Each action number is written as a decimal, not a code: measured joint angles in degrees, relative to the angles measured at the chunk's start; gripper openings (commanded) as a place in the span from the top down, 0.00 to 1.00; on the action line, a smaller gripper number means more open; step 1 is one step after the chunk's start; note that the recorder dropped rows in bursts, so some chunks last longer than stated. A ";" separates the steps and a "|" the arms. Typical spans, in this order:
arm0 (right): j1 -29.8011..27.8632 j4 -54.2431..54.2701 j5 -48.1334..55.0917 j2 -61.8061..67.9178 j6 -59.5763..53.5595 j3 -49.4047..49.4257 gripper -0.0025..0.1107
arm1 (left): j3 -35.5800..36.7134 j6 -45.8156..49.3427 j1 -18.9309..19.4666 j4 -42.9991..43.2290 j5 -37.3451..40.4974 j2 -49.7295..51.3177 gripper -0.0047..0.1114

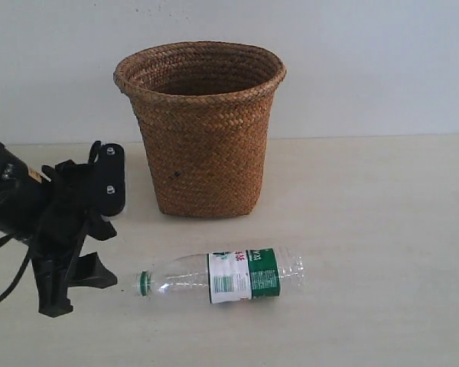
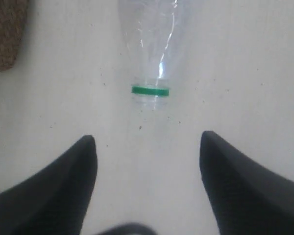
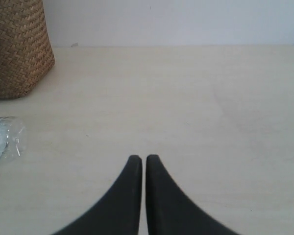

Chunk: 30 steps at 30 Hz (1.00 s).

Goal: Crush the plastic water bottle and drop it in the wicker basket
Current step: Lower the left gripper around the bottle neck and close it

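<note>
The plastic water bottle [image 1: 229, 277] lies on its side on the table in front of the wicker basket [image 1: 201, 130], green cap end pointing left. My left gripper [image 1: 116, 241] hovers just left of the cap, open, its fingers spread wide with nothing between them. In the left wrist view the bottle's neck [image 2: 150, 91] lies a short way beyond the open left gripper [image 2: 148, 138]. The right gripper [image 3: 143, 157] is shut and empty over bare table. The bottle's base [image 3: 2, 139] and the basket [image 3: 17, 49] are off to one side of it. The exterior view does not show the right gripper.
The basket stands upright near the back wall [image 1: 367, 61], its mouth open upward. Pale tabletop [image 1: 382, 252] stretches to the right of the bottle and basket. A corner of the basket [image 2: 5, 34] shows in the left wrist view.
</note>
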 measured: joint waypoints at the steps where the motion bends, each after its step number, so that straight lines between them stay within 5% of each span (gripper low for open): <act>1: 0.00 0.00 0.00 0.00 0.00 0.00 0.97 | 0.00 0.09 -0.87 1.30 -0.86 0.10 0.49; 9: 0.00 0.00 0.00 0.00 0.00 0.00 0.97 | 0.00 0.39 -3.39 7.29 -4.91 3.78 0.49; 30: 0.00 0.10 0.00 0.00 0.00 0.00 0.97 | 0.00 2.22 -4.32 4.35 -16.02 15.48 0.49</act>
